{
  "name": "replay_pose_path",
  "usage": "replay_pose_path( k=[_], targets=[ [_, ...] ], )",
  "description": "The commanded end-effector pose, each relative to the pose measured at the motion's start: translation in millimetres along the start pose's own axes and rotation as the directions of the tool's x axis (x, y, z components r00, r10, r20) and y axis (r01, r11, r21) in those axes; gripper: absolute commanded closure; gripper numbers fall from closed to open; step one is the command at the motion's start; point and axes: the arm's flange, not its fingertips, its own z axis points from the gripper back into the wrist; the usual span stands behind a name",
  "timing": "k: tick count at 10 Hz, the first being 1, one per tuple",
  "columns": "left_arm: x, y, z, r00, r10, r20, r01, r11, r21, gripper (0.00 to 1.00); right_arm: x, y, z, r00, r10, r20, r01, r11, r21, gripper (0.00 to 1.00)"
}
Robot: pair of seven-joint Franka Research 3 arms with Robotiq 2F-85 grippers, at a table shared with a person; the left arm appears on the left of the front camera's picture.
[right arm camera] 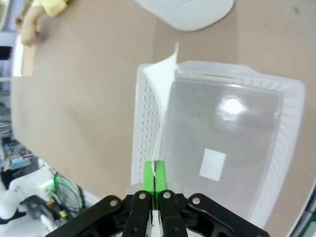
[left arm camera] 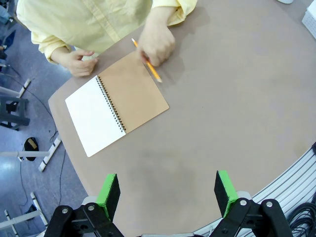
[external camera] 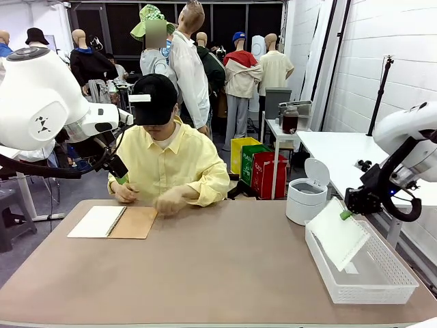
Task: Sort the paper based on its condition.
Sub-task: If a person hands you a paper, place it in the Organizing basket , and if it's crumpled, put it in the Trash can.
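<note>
A flat, smooth white sheet of paper [external camera: 338, 234] hangs tilted over the left end of the white mesh basket [external camera: 372, 290], and my right gripper [external camera: 349, 213] is shut on its upper edge. The right wrist view shows the paper [right arm camera: 160, 86] edge-on, pinched between the closed green pads [right arm camera: 148, 177] of the right gripper [right arm camera: 154, 177], with the basket [right arm camera: 144, 128] beneath. My left gripper [left arm camera: 167, 192] is open and holds nothing, high above the table's left part.
At the far side a person holds a pencil [left arm camera: 148, 64] beside an open spiral notebook [external camera: 113, 222] with a brown cover [left arm camera: 132, 94]. A round white lidded bin [external camera: 305, 198] stands behind the basket. A small white label [right arm camera: 213, 164] lies on the basket floor.
</note>
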Motion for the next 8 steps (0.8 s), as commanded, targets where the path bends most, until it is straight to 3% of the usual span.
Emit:
replay_pose_path(
  k=[1,4,8],
  targets=[
    [0,1,0,1.000,-0.003,0.006,0.003,1.000,-0.001,0.00,-4,-7,-18,1.000,-0.009,-0.022,0.008,0.999,-0.035,1.00],
    [0,1,0,1.000,-0.003,0.006,0.003,1.000,-0.001,0.00,-24,-9,-32,0.995,-0.082,-0.052,0.080,0.996,-0.042,1.00],
    [0,1,0,1.000,-0.003,0.006,0.003,1.000,-0.001,0.00,-41,-15,-50,0.983,-0.181,-0.007,0.179,0.977,-0.113,1.00]
  ],
)
